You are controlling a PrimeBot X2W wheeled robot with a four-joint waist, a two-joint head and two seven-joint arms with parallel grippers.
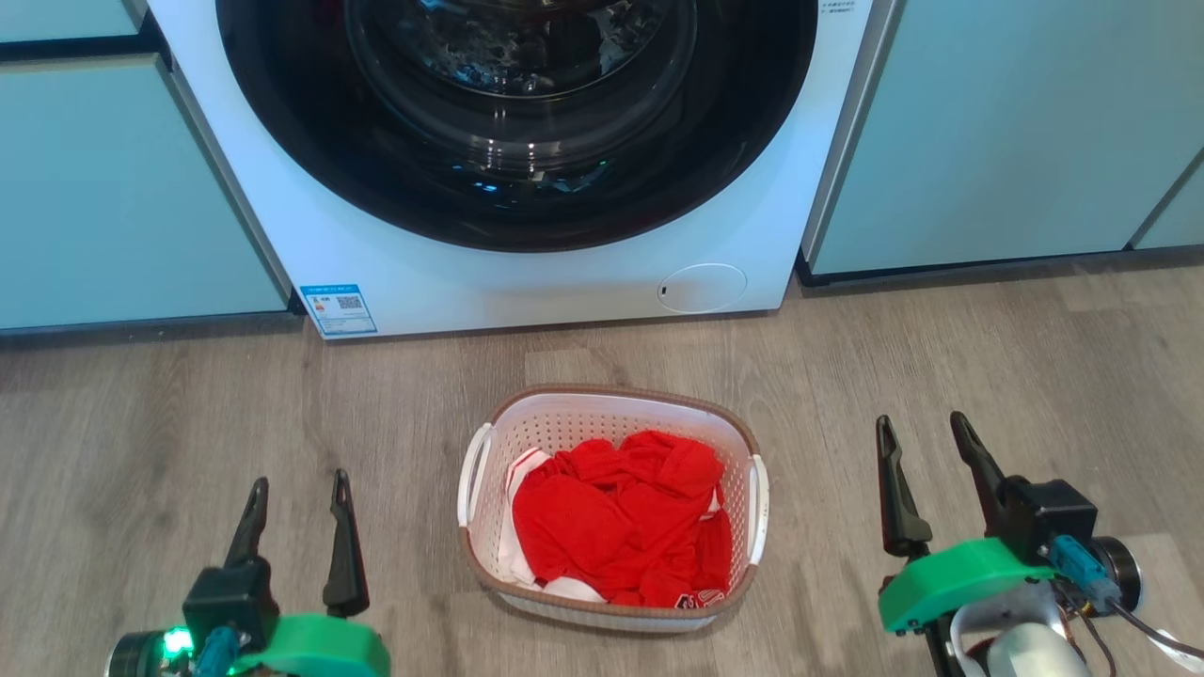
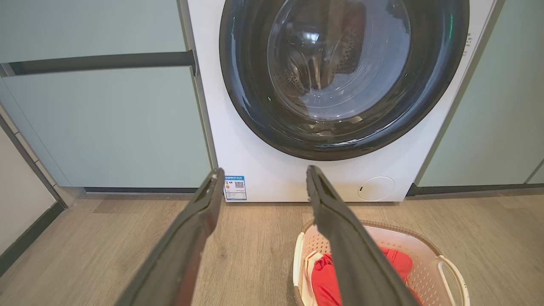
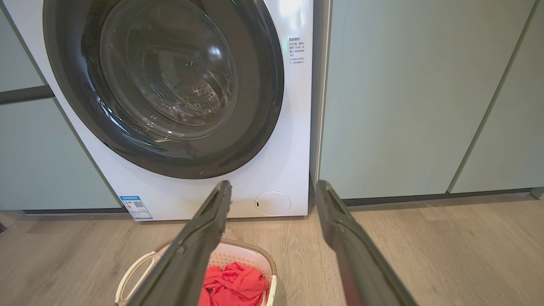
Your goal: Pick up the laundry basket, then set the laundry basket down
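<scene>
- Left gripper (image 1: 298,481), right gripper (image 1: 922,423): both spread wide, empty.
- Laundry basket (image 1: 611,391) sits on the floor (image 1: 188,404) between them, apart from both, red clothes (image 1: 611,517) inside, near the washing machine (image 1: 564,282).
- Step: pre-grasp, I'd say. Next: bring each gripper in to a side handle (image 1: 473,470), then close.

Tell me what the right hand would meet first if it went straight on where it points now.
Most likely the lower front of the washing machine, near its round cover, past the wooden floor. The laundry basket sits left of that line. Depth is uncertain.
</scene>
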